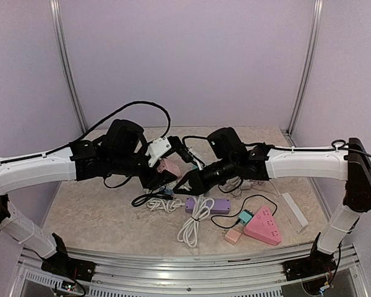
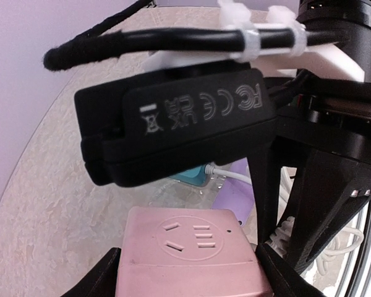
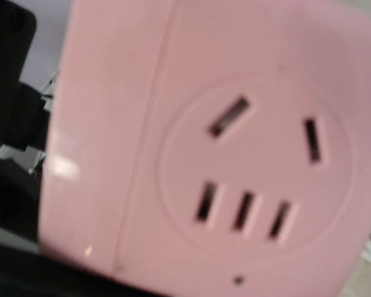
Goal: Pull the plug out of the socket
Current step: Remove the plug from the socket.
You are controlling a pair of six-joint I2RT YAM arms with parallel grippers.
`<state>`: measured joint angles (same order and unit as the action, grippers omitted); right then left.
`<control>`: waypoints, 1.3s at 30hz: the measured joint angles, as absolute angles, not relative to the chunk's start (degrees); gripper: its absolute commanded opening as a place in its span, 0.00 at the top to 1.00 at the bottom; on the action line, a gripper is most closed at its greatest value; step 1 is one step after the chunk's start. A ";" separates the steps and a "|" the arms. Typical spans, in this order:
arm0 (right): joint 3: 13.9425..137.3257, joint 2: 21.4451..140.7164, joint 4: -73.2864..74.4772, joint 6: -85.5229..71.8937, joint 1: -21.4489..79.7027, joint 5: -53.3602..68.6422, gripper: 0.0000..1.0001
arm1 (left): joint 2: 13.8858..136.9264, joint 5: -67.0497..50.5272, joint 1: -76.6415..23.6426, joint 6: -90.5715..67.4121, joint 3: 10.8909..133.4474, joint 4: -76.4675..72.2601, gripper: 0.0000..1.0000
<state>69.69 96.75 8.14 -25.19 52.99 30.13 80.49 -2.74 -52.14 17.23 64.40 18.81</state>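
The socket (image 2: 188, 247) is a pale pink cube with rounded edges. Each face in view carries a round recess with two slanted slots above a row of three upright slots, and a small dot below. It is held above the middle of the table (image 1: 93, 210), between the two arms. The left gripper (image 2: 188, 275) grasps it, with a black finger (image 2: 102, 275) pressed against each side. The right gripper (image 1: 182, 184) is just beside the cube; whether its fingers are clenched cannot be told. A purple power strip (image 1: 208, 205) lies nearby.
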 measured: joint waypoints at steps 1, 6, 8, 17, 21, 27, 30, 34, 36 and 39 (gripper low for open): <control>69.71 96.73 8.54 -24.86 52.80 30.74 1.00 | 80.51 -2.35 -52.56 17.54 64.40 18.65 0.92; 69.71 96.62 9.80 -24.21 52.49 31.88 1.00 | 80.99 -1.02 -53.65 18.26 64.40 18.35 0.97; 69.71 96.62 9.93 -24.25 52.36 31.75 1.00 | 81.19 -0.34 -53.71 17.96 64.42 18.00 0.96; 67.24 95.44 2.50 -27.18 53.65 25.78 1.00 | 81.30 -6.35 -47.72 11.77 65.39 18.44 0.96; 66.39 95.07 0.84 -28.42 54.50 24.23 1.00 | 81.08 -8.47 -46.89 11.16 65.39 19.25 0.96; 67.33 93.78 3.51 -28.21 55.24 20.21 0.52 | 81.08 -9.41 -46.78 10.66 65.98 19.09 0.96; 67.94 91.94 4.97 -28.60 54.81 15.68 0.28 | 81.54 -9.65 -45.63 10.31 67.29 22.48 0.96; 68.49 88.09 6.07 -28.91 53.89 10.15 0.21 | 84.01 -10.26 -43.88 8.78 68.42 25.80 0.97; 68.47 86.48 6.35 -29.26 53.87 7.84 0.21 | 85.12 -10.85 -43.03 7.44 68.66 27.00 0.97; 67.85 84.58 6.09 -30.39 54.00 5.87 0.27 | 86.61 -13.30 -40.60 4.40 69.17 28.25 0.97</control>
<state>67.85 84.58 6.09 -30.39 54.00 5.87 86.61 -13.30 -40.60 4.40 69.17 28.25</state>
